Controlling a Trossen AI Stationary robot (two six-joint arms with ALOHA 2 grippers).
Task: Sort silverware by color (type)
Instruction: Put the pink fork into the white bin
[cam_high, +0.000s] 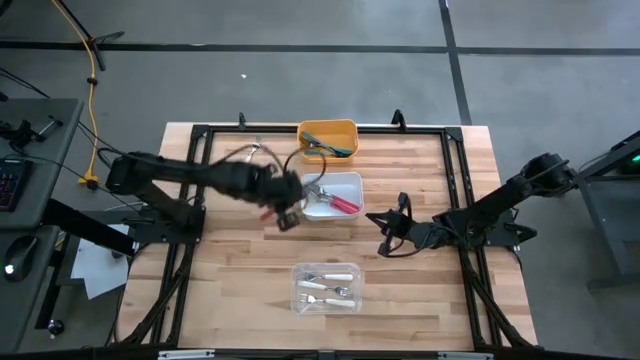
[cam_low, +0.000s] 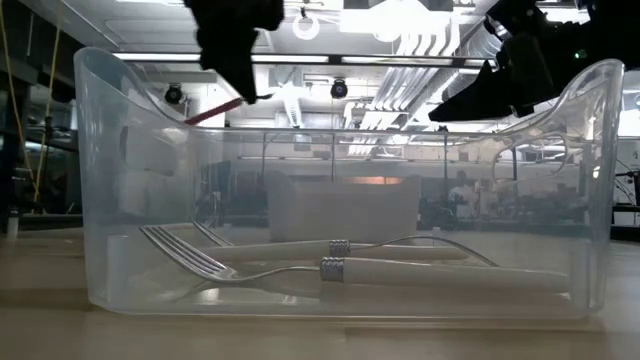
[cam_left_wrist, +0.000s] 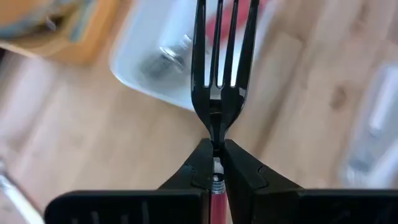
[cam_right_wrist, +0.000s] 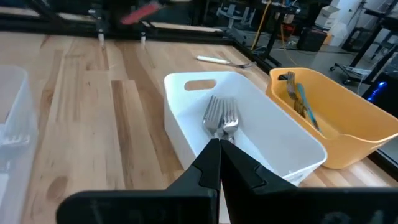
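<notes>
My left gripper (cam_high: 289, 212) hovers at the white bin's (cam_high: 352, 181) left end, shut on a pink-red-handled fork (cam_left_wrist: 221, 62); the low view shows its handle (cam_low: 214, 110) sticking out below the gripper. Pink-red forks (cam_high: 343, 204) lie in the white bin, their heads (cam_right_wrist: 221, 118) resting on its floor. Teal forks (cam_high: 330, 148) lie in the orange bin (cam_high: 345, 127), and white-handled forks (cam_low: 440, 270) in the clear bin (cam_high: 325, 287). One pale-handled fork (cam_right_wrist: 224, 60) lies flat on the table by the far edge. My right gripper (cam_right_wrist: 219, 152) is shut and empty, right of the white bin. My left gripper pinches the fork at its neck (cam_left_wrist: 216, 127), where the metal head meets the pink-red handle (cam_left_wrist: 217, 199). The fork lies along the fingers, tines pointing forward and handle running back between them. It is lifted clear, above the table beside the white bin's rim.
The three bins stand in a line down the table's middle: orange far, white middle, clear near. A black metal frame (cam_high: 200, 135) borders the wooden table top. Bare wood lies left and right of the bins.
</notes>
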